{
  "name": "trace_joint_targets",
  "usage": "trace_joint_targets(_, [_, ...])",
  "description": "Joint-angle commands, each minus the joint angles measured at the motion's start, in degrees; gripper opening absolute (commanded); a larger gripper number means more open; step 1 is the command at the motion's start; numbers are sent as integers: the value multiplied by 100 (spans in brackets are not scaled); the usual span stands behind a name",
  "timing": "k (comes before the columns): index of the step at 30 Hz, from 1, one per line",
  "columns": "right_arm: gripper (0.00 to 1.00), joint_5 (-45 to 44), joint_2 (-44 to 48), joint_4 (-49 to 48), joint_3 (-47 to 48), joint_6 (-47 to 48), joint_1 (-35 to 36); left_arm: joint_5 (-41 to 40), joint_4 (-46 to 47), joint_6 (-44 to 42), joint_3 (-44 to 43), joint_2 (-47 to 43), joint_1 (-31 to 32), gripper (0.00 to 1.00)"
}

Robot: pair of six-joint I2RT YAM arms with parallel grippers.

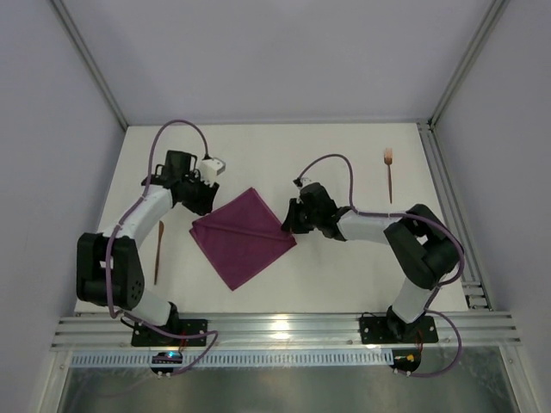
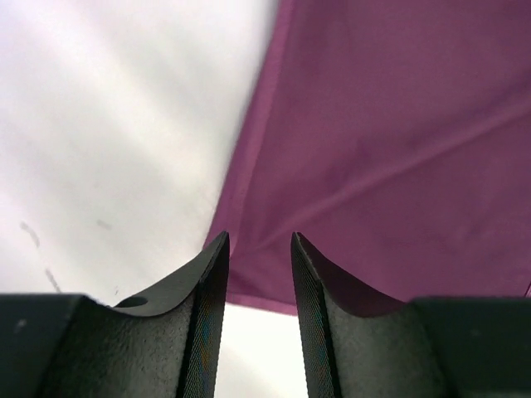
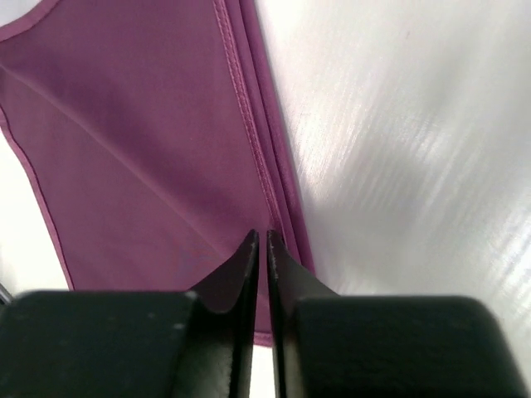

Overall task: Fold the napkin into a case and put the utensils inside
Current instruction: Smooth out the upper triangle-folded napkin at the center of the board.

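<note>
Table (image 1: 344, 267) white. The only big item is the napkin (image 1: 243, 238), which lies flat as a diamond between the two claws.

The napkin sits to the inside of each claw: right of the left gripper (image 1: 201, 203) and left of the right gripper (image 1: 289, 220). A crease runs roughly from one claw to the other.

In the right wrist view two hem lines run side by side, so the cloth looks already doubled. It is not yet a narrow case.

Left gripper: jaws apart with a clear gap. The left wrist view shows the tips straddling a cloth corner, with the napkin spreading ahead and to the right.

Right gripper: jaws together, only a hairline slit. The tips are right over the doubled hem, with cloth to their left and bare table to their right. Can't tell if the hem is actually pinched.

Both claws are at the cloth, the right one clearly nearer. The next fold likely turns on the right-hand hem edge, which runs straight ahead of the right tips.

Fork (image 1: 389, 175): well apart, beyond the right gripper on its outer side, long axis pointing away from the bases.

Second utensil (image 1: 158, 251): behind the left gripper toward its base, alongside the left arm and just off the napkin's left corner.

Neither utensil is on the cloth, and nothing blocks the fold.
</note>
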State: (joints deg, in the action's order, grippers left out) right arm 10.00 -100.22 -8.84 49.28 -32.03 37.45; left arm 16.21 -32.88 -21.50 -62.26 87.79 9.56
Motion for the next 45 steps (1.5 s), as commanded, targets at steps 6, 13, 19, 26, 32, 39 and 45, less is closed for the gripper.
trace_joint_targets(6, [21,-341,539,550,56,224,-36,181,142,-188,310,-52,-815,38])
trace_joint_targets(13, [28,-367,442,603,-58,232,-36,532,300,-451,451,423,-1325,38])
trace_joint_targets(19, [28,-455,469,612,-216,250,-36,761,616,-672,758,424,-1325,38])
trace_joint_targets(26, [28,-455,451,603,-287,285,-36,928,1003,-786,663,397,-1325,36])
trace_joint_targets(32, [23,-359,434,489,-357,224,-45,919,196,-1066,294,871,-1325,30])
trace_joint_targets(39, [12,-341,460,392,-454,180,-45,1078,212,-1391,601,520,-1334,4])
trace_joint_targets(45, [4,-350,565,418,-489,197,-45,937,-332,-1936,688,345,-1334,0])
